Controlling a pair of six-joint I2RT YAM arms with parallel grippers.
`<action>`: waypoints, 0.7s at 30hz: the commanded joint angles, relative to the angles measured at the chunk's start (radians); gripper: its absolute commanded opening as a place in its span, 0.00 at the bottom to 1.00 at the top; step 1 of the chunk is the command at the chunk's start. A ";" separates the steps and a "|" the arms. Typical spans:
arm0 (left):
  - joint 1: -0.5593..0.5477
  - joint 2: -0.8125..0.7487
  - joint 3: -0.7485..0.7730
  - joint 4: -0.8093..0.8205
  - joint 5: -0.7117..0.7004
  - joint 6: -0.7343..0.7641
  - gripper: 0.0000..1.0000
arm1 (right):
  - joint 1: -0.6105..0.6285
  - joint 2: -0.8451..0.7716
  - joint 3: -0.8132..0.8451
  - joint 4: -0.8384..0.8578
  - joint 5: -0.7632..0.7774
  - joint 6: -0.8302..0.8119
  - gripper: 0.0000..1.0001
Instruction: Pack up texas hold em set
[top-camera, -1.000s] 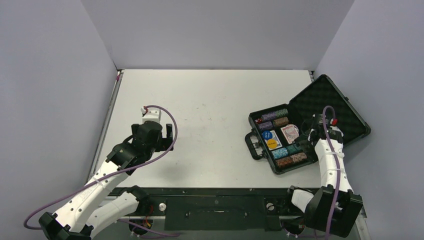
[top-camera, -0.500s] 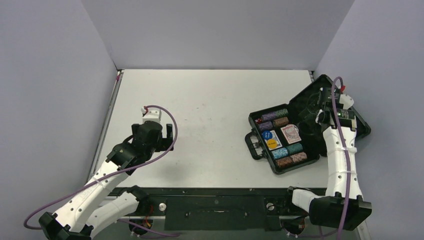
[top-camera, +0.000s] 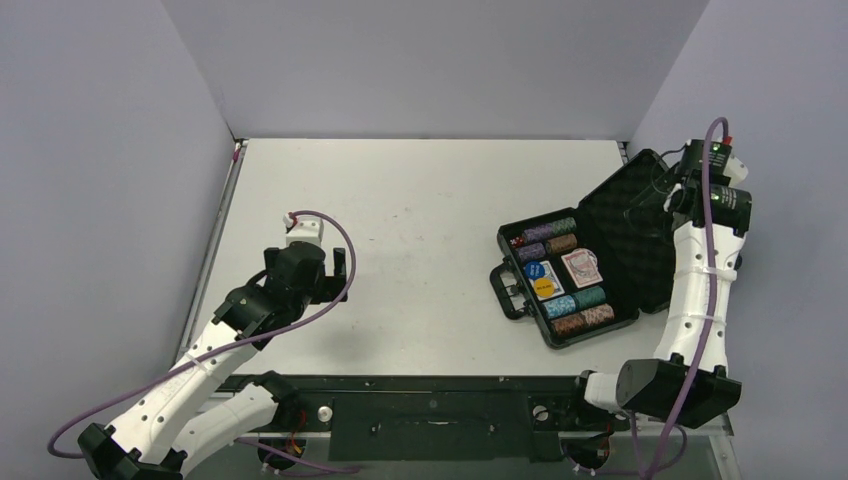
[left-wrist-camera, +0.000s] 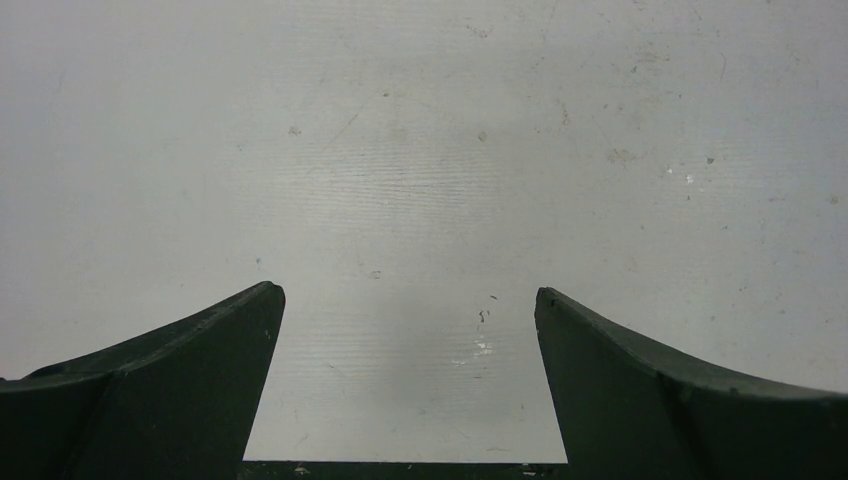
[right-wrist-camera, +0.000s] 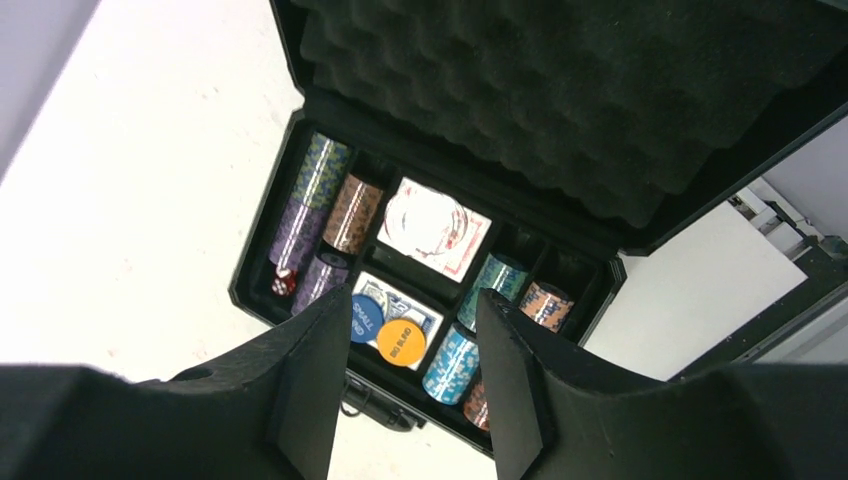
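Grey walls close in a pale, scuffed table (top-camera: 420, 200) with small specks and scratches on its matt top. At the table's right side a black rectangular case (right-wrist-camera: 262, 215) lies open, its handle (top-camera: 505, 290) pointing toward the middle. The lid (right-wrist-camera: 560, 90) is tipped back toward the right wall and lined with egg-crate foam.

In the foam-lined tray, ribbed chip stacks (right-wrist-camera: 318, 170) lie on their sides in slots: green, purple and brown along one side, teal and brown along the other. A red-backed deck (right-wrist-camera: 437, 228) sits flat in the centre. Beside it, a blue disc (right-wrist-camera: 366, 317) and a yellow disc (right-wrist-camera: 401, 342) rest on a second deck. Red dice (right-wrist-camera: 284, 283) are tucked in a corner by the purple chips.

The right gripper (right-wrist-camera: 413, 300) hangs above the lid, its blunt black fingers apart and holding nothing. The left gripper (left-wrist-camera: 405, 290) hovers over bare table well away from the case, its wedge-shaped fingers spread wide and empty.
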 joint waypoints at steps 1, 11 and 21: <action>-0.006 -0.003 0.032 0.015 0.009 0.016 0.96 | -0.057 0.021 0.082 -0.007 -0.059 -0.025 0.43; -0.008 -0.013 0.031 0.014 0.006 0.017 0.96 | -0.128 0.109 0.236 -0.031 -0.014 0.019 0.35; -0.022 -0.014 0.028 0.019 0.015 0.019 0.96 | -0.241 0.202 0.324 -0.017 0.000 0.016 0.15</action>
